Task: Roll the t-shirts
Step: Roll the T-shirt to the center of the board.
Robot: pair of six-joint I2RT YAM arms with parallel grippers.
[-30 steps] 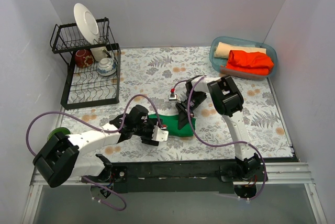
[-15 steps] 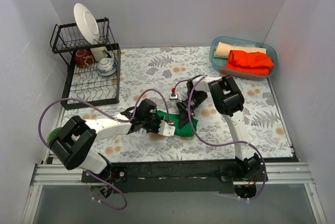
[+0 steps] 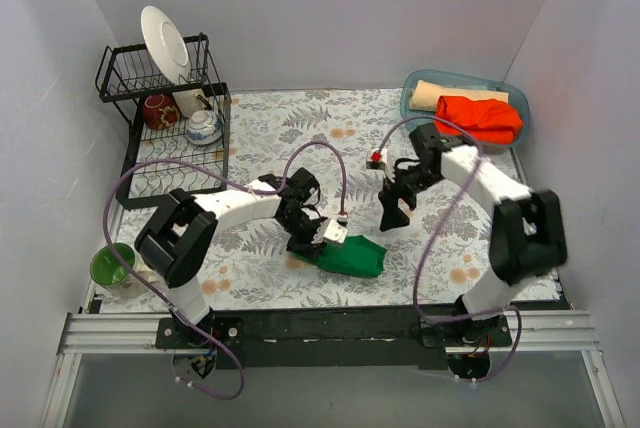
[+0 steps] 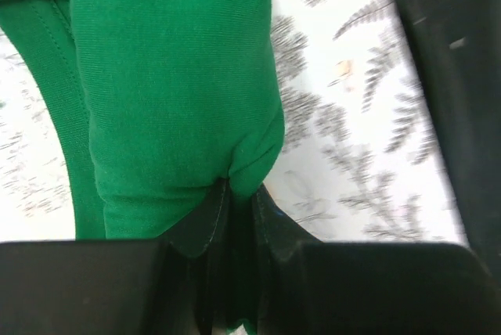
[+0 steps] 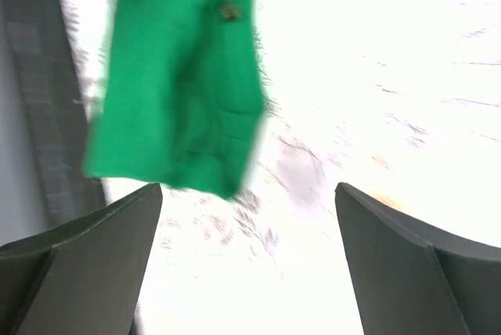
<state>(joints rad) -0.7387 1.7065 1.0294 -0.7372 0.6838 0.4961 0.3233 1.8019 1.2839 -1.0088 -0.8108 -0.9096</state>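
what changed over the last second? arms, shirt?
Right gripper came off the green t-shirt and swung away to the right, jaws open. Left gripper slid rightward along the cloth and is shut on a fold of it; the shirt looks more bunched and sits slightly nearer. Unchanged: orange-red t-shirt and tan t-shirt in the bin, dish rack.

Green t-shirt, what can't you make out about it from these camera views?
1. Left wrist view: the green t-shirt runs off the top and left edges; the left gripper hides the pinched fold.
2. Right wrist view: motion blur smears the cloth's folds.
3. Top view: the shirt is small, its left end under the left gripper, so how far it is rolled is unclear.
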